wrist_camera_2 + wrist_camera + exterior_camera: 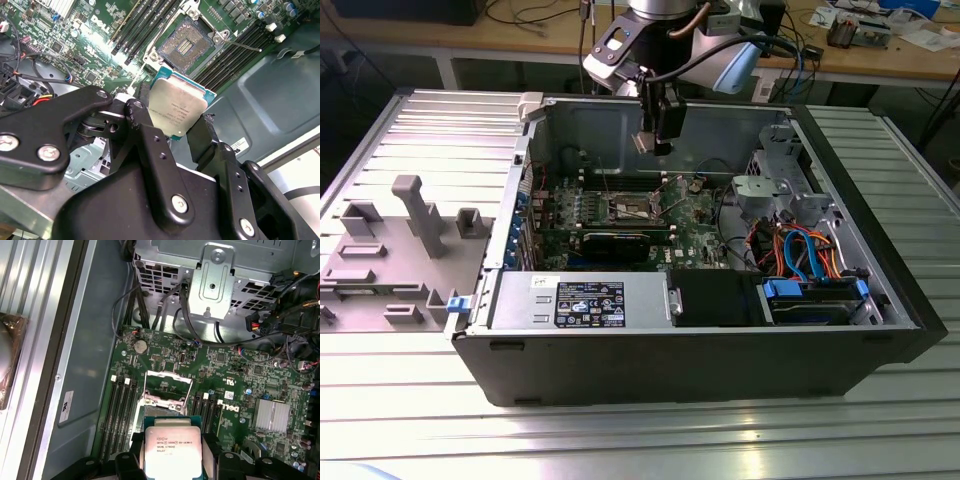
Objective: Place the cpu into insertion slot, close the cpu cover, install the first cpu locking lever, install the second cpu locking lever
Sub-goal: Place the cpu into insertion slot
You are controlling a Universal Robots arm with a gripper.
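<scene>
An open computer case (pixel 670 362) is laid on its side on a ribbed metal table (pixel 620 440), and the motherboard (pixel 695 228) is seen flat on its floor. Only 1 arm is present, so no question of a nearer arm arises. The gripper (pixel 655 142) is held inside the case, pointing down, above the board and well apart from it.

In both wrist views the gripper (pixel 172 119) is clamped on the cpu (pixel 177 107). The chip is pinched by 2 opposite edges between the 2 black fingers (pixel 142 127), with its silver-grey top turned towards the cameras. The cpu (pixel 172 447) is thus carried in the air and is not yet seated.

The insertion slot (pixel 167 384) is found straight beyond the fingertips, along the line in which the gripper points, with a clear gap between chip and socket. In the second wrist view the insertion slot (pixel 185 44) is seen with its dark contact field exposed and bare. It is flanked on 2 sides by long black memory slots (pixel 120 415). The cpu cover (pixel 165 401) appears to be swung up at 1 edge of the socket, though this is hard to make out.

The cpu is close to square, so no long axis is offered. In the first wrist view its edges are judged to run nearly parallel to the slot's rim. The separation is judged to lie chiefly along the gripper's own axis, with little offset to the side.
</scene>
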